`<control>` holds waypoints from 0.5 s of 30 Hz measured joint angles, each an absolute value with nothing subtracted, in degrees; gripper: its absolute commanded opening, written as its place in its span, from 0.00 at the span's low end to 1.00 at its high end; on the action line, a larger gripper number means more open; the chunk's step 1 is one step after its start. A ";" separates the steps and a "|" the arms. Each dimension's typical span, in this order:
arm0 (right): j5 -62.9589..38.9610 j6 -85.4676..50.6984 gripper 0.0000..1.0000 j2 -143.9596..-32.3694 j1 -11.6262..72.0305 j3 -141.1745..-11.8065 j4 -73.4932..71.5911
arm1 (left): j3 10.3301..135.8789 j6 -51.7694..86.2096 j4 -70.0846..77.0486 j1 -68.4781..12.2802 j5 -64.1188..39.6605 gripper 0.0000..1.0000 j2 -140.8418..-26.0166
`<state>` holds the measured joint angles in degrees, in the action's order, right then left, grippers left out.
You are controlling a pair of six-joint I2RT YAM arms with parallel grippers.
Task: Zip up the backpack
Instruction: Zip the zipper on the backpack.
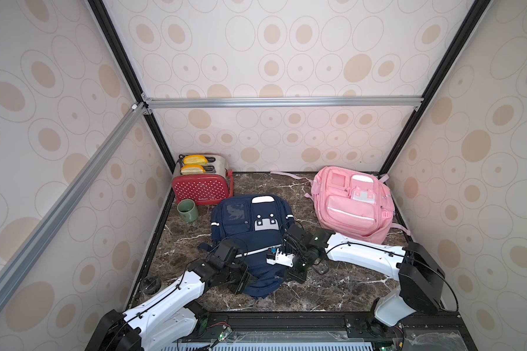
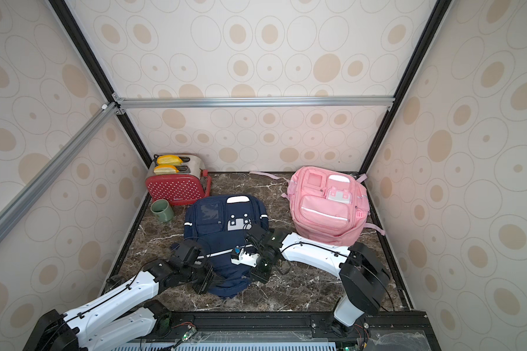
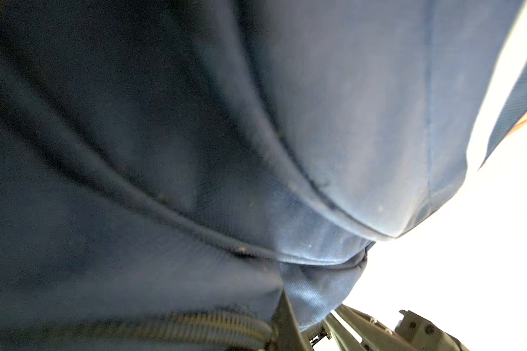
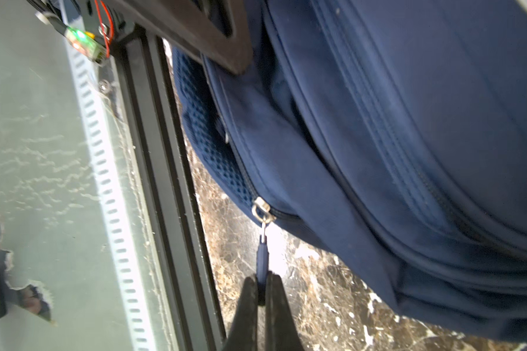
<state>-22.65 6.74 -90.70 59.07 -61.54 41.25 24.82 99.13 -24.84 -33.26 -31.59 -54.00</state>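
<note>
right wrist view: the right claw [image 4: 262, 282] is closed tight on the blue zipper pull tab [image 4: 262, 255]. the tab hangs taut from the metal zipper slider [image 4: 261, 209] on the side seam of the navy backpack [image 4: 393, 152].

task status:
- the pull tab is secured, so the grasp step looks done.
- the slider sits on the curved near end of the bag, close to the front edge of the surface [image 4: 301, 304]. a zipper track runs away from it on both sides. which stretch is already closed cannot be told from these views.
- judgement: the pull along the track is the remaining work, and the zip does not look finished.

position of the work item: in both top views the navy backpack [image 1: 250, 240] lies flat, front face up, mid-surface. a red toaster [image 1: 203, 188] and a green mug [image 1: 187, 210] stand behind it to the left, and a pink backpack [image 1: 352, 203] lies well apart to the right.

arm pose:
- right arm: reaches in low from the right base, forearm nearly level, wrist bent down at the bag's near right edge.
- left arm: extends low from the left base. the left claw [image 1: 241, 281] is at the bag's near left edge, jaws closed, and appears to pinch navy fabric. the left wrist view is filled with bunched cloth running into one finger [image 3: 283, 319].

judgement: the left arm is placed to anchor the bag while the right arm pulls.
</note>
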 measured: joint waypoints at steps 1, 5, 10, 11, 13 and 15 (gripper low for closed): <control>-22.04 6.92 0.00 -90.52 59.02 -61.25 41.21 | 24.64 99.02 -24.99 -33.19 -31.55 0.00 -53.43; -20.36 7.35 0.00 -89.89 57.95 -60.38 41.19 | 24.58 98.00 -26.61 -32.49 -31.51 0.00 -51.05; -19.03 8.05 0.00 -89.89 54.06 -60.31 42.85 | 24.80 95.24 -30.44 -30.26 -31.81 0.00 -47.72; -18.81 8.19 0.00 -89.89 53.32 -60.31 43.11 | 24.91 94.85 -31.05 -29.93 -31.86 0.00 -47.37; -18.22 8.45 0.00 -89.89 51.59 -60.31 43.79 | 25.39 93.97 -32.82 -29.30 -31.88 0.00 -46.57; -17.58 8.64 0.00 -89.89 50.00 -60.31 44.21 | 25.76 93.21 -34.09 -28.91 -31.83 0.00 -46.04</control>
